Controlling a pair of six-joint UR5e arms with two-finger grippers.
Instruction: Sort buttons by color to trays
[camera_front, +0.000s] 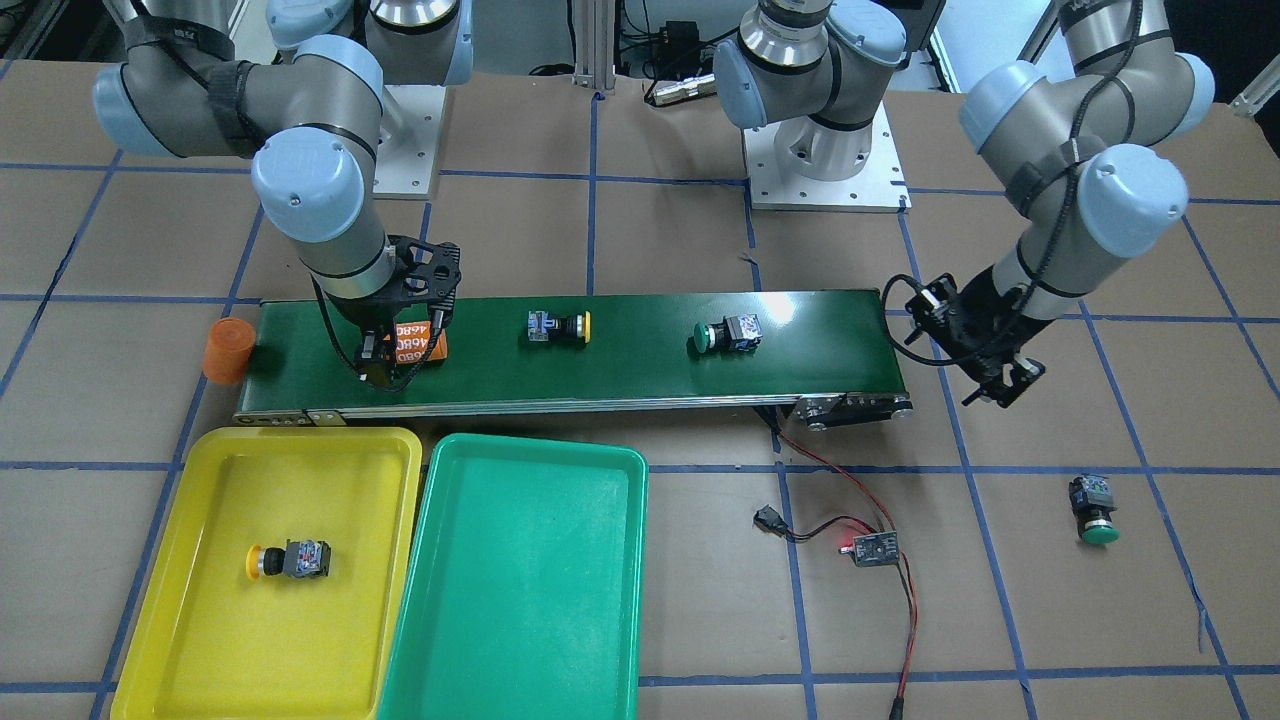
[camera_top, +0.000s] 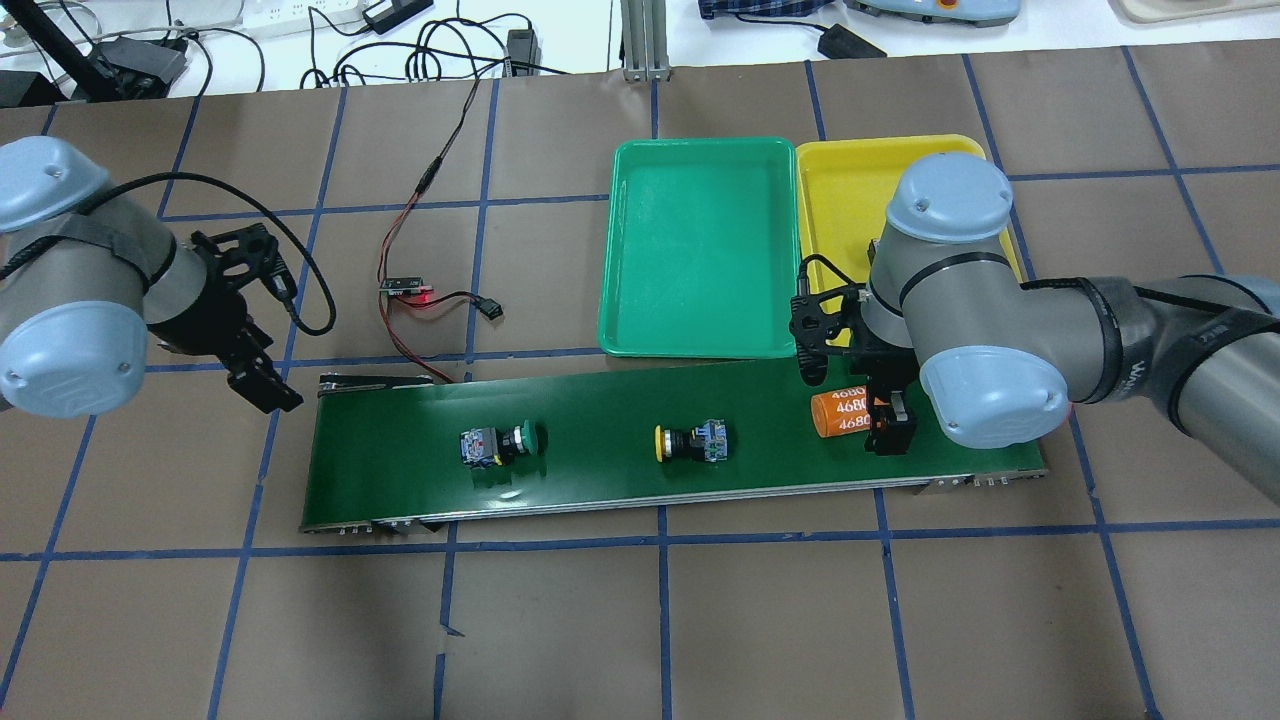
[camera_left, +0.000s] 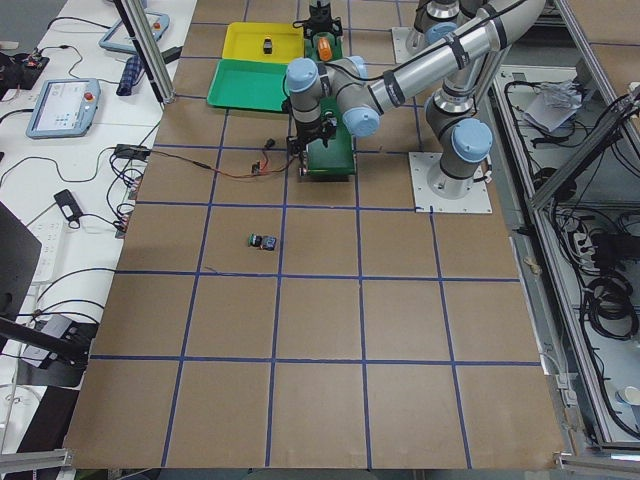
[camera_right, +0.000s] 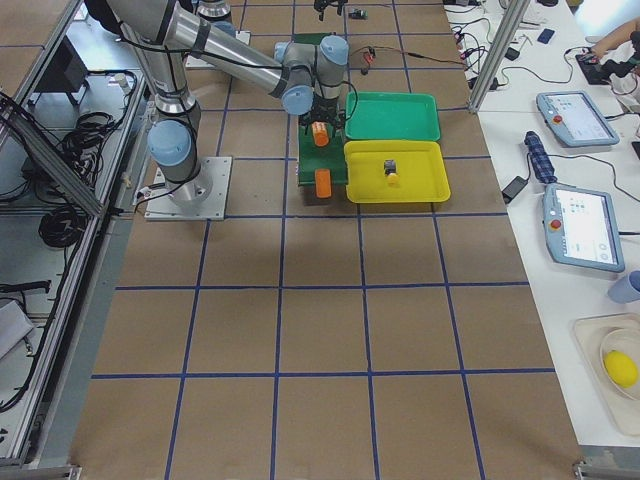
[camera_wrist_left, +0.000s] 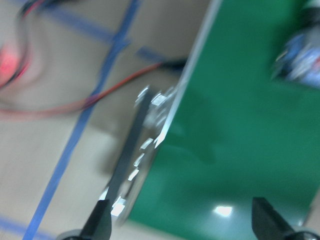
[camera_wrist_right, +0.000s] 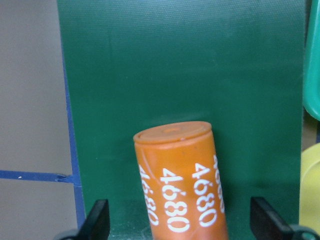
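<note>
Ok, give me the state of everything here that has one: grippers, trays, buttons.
Left gripper: open, empty.
Right gripper: open, straddling the orange cylinder.
Yellow tray: holds the sorted yellow button.
Green tray: empty.
Loose yellow button: on the belt, unsorted.
Nearby green button: on the belt, unsorted.
Far green button: off the belt, unsorted.

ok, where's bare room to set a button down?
Green plastic tray is wholly bare. Yellow plastic tray holds one yellow-capped push-button; rest bare. On the dark-green conveyor belt, the stretch beyond the green-capped push-button, toward the left arm, is free. Crowded: the belt end where the right end effector straddles the orange cylinder.
</note>
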